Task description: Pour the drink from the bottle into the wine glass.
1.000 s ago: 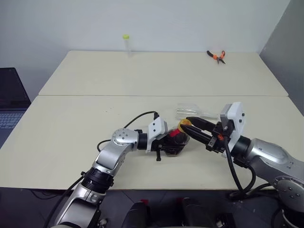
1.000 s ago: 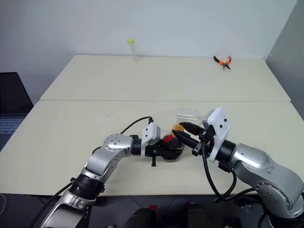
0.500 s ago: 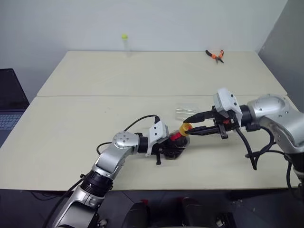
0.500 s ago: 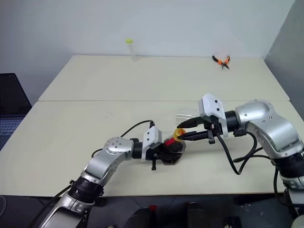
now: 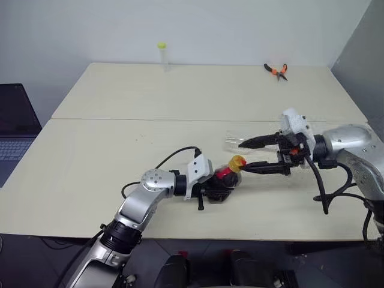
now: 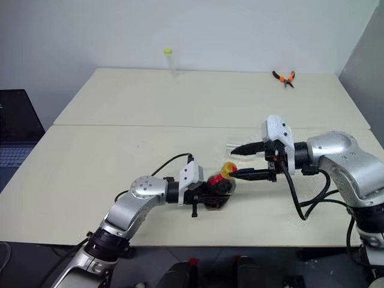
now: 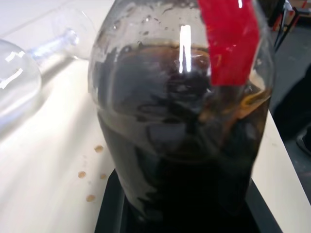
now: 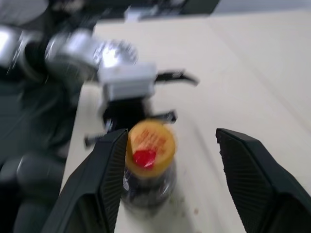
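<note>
While I look down through the head camera, my left end effector point(image 5: 223, 185) is clamped on the bottle point(image 5: 227, 179), which leans toward the right near the front edge of the tabletop point(image 5: 90, 150), roughly at its middle. Its yellow cap point(image 5: 237, 161) is on. My right end effector point(image 5: 251, 155) has its fingers spread wide, one above the cap and one just beside it; I cannot tell whether either touches it. The wine glass point(image 5: 237, 141) lies on its side just behind the bottle. A thin tube point(image 5: 161, 54) stands at the far edge and pliers point(image 5: 276, 70) lie toward the far right corner. A laptop point(image 5: 17, 129) sits off the left edge.

From the left wrist, the bottle is gripped close up, dark drink point(image 7: 184, 165) in its body. The glass lies beside it, with small brown drops point(image 7: 90, 183) on the tabletop.

From the right wrist, two fingers point(image 8: 102, 179) stand well apart, the cap beside one.
</note>
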`<state>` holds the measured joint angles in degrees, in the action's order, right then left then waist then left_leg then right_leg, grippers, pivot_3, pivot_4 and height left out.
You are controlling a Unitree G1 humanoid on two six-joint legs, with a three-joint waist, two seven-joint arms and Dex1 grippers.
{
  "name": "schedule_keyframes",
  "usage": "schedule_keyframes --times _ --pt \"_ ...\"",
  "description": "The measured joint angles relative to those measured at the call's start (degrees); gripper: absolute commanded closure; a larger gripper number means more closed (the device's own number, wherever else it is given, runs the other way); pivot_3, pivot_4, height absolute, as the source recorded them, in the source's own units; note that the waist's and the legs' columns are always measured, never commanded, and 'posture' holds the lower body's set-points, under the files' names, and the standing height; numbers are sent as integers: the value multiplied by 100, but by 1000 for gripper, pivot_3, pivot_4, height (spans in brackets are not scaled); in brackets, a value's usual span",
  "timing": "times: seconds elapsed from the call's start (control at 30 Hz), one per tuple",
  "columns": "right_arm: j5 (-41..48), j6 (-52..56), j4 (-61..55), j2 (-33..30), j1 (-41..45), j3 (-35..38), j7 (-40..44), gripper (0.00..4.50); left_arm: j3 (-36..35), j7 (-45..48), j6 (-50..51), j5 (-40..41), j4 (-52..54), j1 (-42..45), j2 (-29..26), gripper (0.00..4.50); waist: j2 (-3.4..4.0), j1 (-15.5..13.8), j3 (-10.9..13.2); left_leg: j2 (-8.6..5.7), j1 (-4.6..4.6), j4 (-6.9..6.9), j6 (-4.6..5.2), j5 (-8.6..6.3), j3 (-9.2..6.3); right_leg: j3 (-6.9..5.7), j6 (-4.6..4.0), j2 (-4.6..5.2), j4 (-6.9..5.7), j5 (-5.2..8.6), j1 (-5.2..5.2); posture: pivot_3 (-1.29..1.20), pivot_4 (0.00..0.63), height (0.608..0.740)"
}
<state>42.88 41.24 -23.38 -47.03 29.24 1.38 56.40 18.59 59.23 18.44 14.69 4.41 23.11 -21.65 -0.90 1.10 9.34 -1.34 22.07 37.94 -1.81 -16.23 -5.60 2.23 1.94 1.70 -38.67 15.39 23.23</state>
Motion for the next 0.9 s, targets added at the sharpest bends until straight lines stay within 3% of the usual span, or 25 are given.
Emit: schedule_keyframes --times 0.13,0.23,0.37,0.57,0.9 --pt "398 321 -1013 739 -628 680 -1466 1618 -78 -116 -60 -6 -94 23 112 3709 -1 16 -1 4 -5 -2 0 0 1 2 0 -3 -4 0 -3 0 150 740" --pt "362 416 -1648 1465 -954 410 -2466 1618 -89 -192 -136 -10 -245 80 207 3709 1 44 0 1 -5 -1 0 0 6 1 1 -8 -10 0 1 0 150 740" --pt "-311 279 -1777 1867 -969 -171 -3189 1618 -88 -227 -154 -13 -316 155 281 3709 1 49 -1 1 -7 0 -1 1 6 1 1 -31 -10 1 1 0 150 740" --pt "-823 52 -1597 1668 -1144 -249 -3241 1618 -88 -228 -176 -29 -476 214 291 3709 1 43 -1 0 -6 0 -1 1 8 1 1 -30 -7 1 0 0 150 740" --pt "-428 -1 -1567 1012 -1973 568 -2549 1618 -103 -244 -179 -109 -679 229 299 3726 0 45 0 1 -6 0 1 0 10 2 1 -32 -5 1 -2 0 150 740"
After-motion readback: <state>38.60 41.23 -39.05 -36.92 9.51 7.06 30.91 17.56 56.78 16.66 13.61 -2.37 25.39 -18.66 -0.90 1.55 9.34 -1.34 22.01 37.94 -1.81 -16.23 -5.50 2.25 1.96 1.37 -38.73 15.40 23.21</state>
